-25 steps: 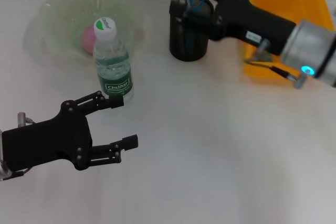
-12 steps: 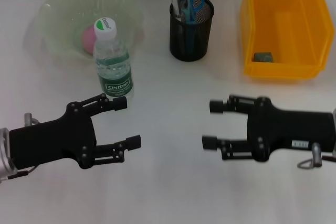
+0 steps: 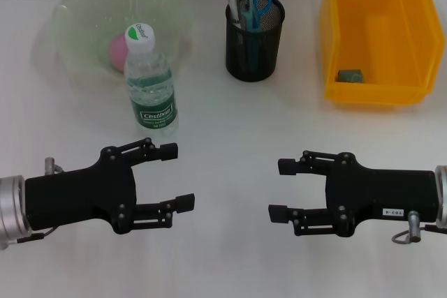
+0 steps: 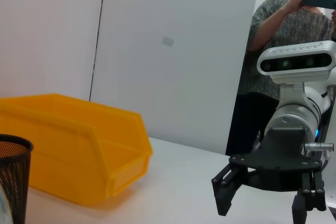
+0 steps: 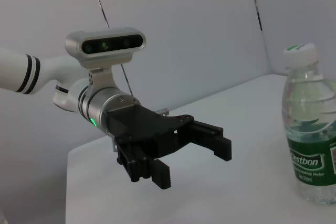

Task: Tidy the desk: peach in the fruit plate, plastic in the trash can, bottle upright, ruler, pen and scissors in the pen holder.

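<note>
While both hover, left pincer agape, right pincer agape

My matt black grippers, left and right; clear plastic bottle; black wire-mesh pen holder; glossy yellow plastic bin.

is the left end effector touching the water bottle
Apart. The head view shows bare table between the left end effector and the base of the upright water bottle; its open fingers hold nothing.
</note>
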Motion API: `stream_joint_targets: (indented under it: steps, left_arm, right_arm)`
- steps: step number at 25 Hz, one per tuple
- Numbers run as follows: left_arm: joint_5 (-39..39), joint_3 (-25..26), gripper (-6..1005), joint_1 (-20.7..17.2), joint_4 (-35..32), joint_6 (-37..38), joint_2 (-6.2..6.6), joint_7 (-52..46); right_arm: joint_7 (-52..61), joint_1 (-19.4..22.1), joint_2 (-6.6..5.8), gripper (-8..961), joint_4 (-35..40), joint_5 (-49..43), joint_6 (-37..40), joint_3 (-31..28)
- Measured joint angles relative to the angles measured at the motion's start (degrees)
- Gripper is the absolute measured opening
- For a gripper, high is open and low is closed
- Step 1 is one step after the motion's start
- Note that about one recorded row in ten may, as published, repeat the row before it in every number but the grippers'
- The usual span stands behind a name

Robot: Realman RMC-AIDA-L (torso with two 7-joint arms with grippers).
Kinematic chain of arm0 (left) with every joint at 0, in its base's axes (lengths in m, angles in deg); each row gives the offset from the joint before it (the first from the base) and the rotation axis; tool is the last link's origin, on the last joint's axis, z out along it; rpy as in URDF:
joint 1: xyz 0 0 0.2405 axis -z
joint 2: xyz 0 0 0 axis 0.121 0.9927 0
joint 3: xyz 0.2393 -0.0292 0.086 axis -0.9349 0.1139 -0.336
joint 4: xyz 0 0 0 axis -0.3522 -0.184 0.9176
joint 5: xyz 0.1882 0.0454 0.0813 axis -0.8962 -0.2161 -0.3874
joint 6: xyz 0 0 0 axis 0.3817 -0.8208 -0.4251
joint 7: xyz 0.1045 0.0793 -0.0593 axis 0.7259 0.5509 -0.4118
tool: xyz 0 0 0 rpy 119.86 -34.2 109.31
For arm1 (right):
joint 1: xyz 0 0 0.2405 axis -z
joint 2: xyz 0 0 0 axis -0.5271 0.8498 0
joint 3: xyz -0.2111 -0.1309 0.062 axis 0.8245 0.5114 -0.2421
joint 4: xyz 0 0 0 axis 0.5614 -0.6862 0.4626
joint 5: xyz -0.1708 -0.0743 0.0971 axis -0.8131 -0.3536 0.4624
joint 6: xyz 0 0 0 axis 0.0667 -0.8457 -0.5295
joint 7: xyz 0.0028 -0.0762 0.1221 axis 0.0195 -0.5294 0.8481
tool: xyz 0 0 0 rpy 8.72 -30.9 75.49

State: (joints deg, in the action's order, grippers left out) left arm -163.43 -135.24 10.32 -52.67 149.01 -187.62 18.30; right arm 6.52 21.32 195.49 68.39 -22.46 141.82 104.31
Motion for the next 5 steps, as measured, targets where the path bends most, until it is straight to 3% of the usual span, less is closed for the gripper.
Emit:
stream_joint_targets:
  steps: [5]
  left_arm:
    - [-0.04, -0.01, 854, -0.06, 0.0, -0.02, 0.13, -0.08]
  right_arm:
    - [-0.03, -0.03, 0.09, 802, -0.07, 0.0, -0.05, -0.24]
